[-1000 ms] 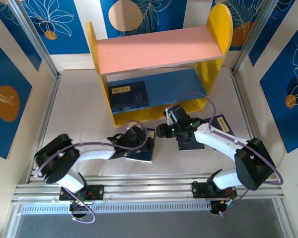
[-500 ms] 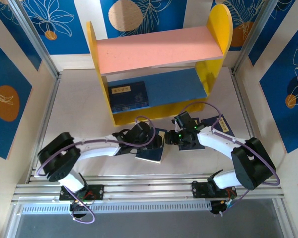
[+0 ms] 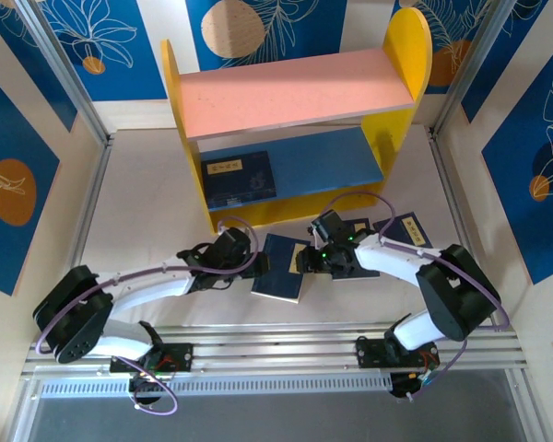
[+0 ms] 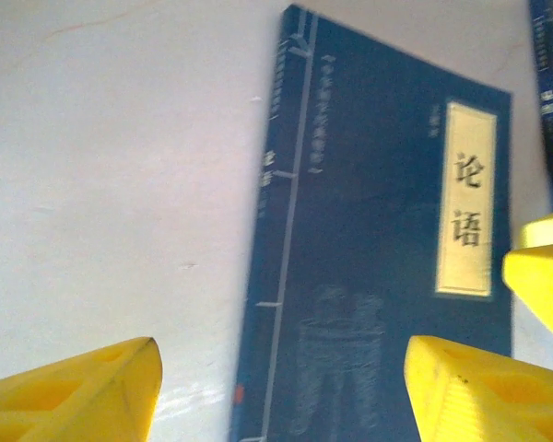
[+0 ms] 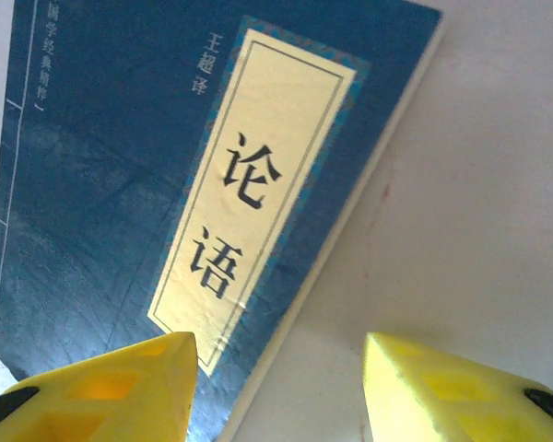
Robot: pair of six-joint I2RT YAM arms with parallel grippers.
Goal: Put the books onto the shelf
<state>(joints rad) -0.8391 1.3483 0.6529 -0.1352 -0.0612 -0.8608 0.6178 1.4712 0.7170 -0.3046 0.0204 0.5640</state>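
A navy book [image 3: 281,269] lies flat on the white counter [image 3: 147,212], just near of the shelf [image 3: 295,87], whose blue lower board [image 3: 332,157] holds another book [image 3: 238,177]. The left gripper [image 4: 281,359] and right gripper [image 5: 281,350] hover over it, jaws apart, empty. Closing together, they could collide or shove it away.

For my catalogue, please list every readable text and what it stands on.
"论语": title label on the left wrist view's book.
"论语": cover label on the right wrist view's book.
"王超 译": small print beside that cover label.
Blurred: white column print on the left wrist view's book; cut-off column on the right wrist view's book; tiny label of the shelved book.
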